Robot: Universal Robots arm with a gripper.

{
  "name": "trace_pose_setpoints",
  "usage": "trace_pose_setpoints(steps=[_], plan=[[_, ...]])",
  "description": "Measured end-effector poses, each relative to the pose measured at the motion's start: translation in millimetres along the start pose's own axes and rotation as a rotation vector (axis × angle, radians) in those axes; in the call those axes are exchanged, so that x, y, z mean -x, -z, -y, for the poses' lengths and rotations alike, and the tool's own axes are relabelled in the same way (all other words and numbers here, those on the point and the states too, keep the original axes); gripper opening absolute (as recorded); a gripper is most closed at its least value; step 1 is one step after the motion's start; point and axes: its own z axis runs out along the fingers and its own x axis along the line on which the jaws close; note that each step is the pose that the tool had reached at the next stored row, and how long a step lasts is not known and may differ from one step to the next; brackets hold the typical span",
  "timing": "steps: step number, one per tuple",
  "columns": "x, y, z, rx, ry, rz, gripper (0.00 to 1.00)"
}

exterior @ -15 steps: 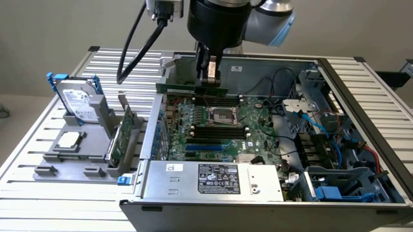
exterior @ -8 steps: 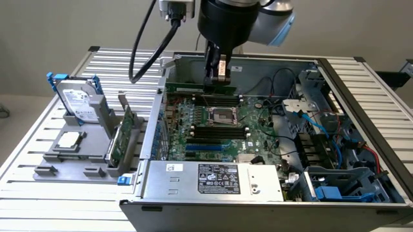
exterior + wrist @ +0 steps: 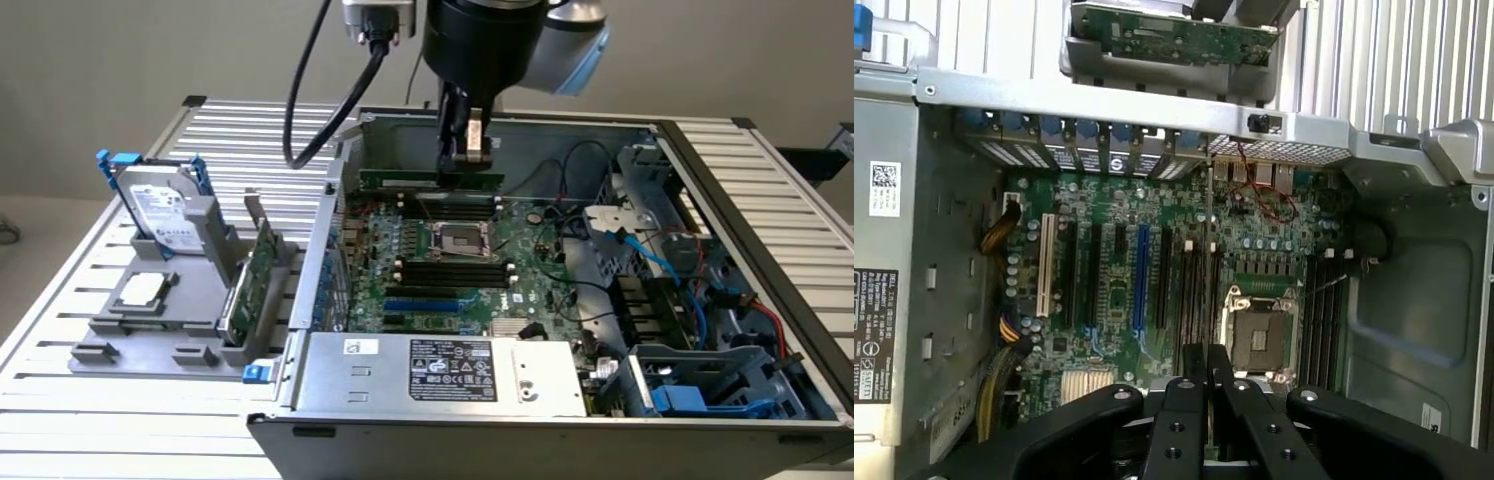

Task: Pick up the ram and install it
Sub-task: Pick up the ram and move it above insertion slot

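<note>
The gripper (image 3: 466,165) is clamped on the ram (image 3: 424,182), which hangs well above the memory slots (image 3: 457,207) beneath it. It is best held level, lined up with one slot, then pressed straight down.

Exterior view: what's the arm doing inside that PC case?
The arm's gripper is shut on the ram and holds it level inside the open case. The stick sits over the motherboard, high above the slots on the near side of the CPU socket. It is unseated. The hard drive and expansion card stand in the holder on the exterior view's left.
</note>
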Motion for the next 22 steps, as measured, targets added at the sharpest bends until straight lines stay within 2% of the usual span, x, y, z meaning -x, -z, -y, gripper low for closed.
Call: trace_pose_setpoints(steps=[1, 2, 6, 7, 8, 10, 16, 19, 22], plan=[[1.6, -0.3, 0.3, -0.0095, 0.001, -0.0020, 0.13], [3.4, -0.6, 0.5, -0.0218, 0.003, -0.0073, 0.13], [11.6, -1.9, 1.1, -0.0757, 0.010, -0.0394, 0.13], [13.2, -2.3, 1.2, -0.0864, 0.011, -0.0467, 0.13], [14.4, -2.7, 1.3, -0.0936, 0.011, -0.0518, 0.13], [15.2, -4.1, 1.4, -0.0995, 0.005, -0.0543, 0.13], [14.0, -11.5, 4.8, -0.1067, -0.045, -0.0543, 0.13], [13.2, -16.4, 9.0, -0.1092, -0.065, -0.0540, 0.13], [17.2, -22.0, 10.5, -0.1083, -0.072, -0.0544, 0.13]])
